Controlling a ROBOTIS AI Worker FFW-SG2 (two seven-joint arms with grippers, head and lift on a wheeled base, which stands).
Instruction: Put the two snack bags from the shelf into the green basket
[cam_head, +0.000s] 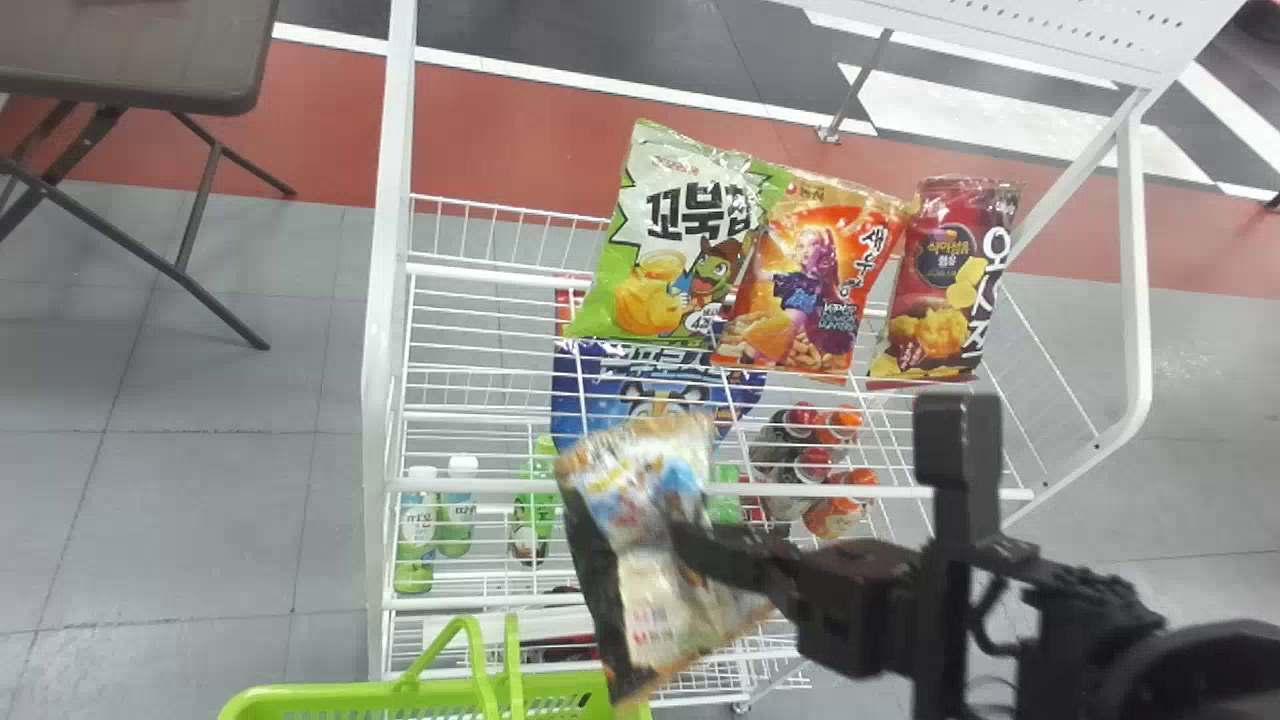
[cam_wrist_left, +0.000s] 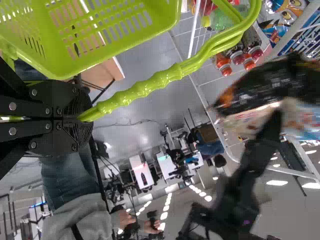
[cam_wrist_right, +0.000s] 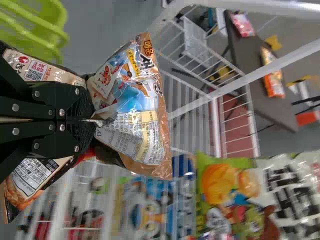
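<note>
Right gripper (cam_wrist_right: 93, 120) pinched on what look like both snack bags (cam_wrist_right: 137, 107), long axis roughly fore-and-aft; green basket (cam_head: 330, 697) lies leftward and nearer the robot, handle (cam_wrist_left: 145, 89) clamped by left gripper (cam_wrist_left: 84, 120); carry likely left and back.

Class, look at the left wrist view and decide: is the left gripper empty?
No, the left gripper is closed on the handle of the green basket.
</note>
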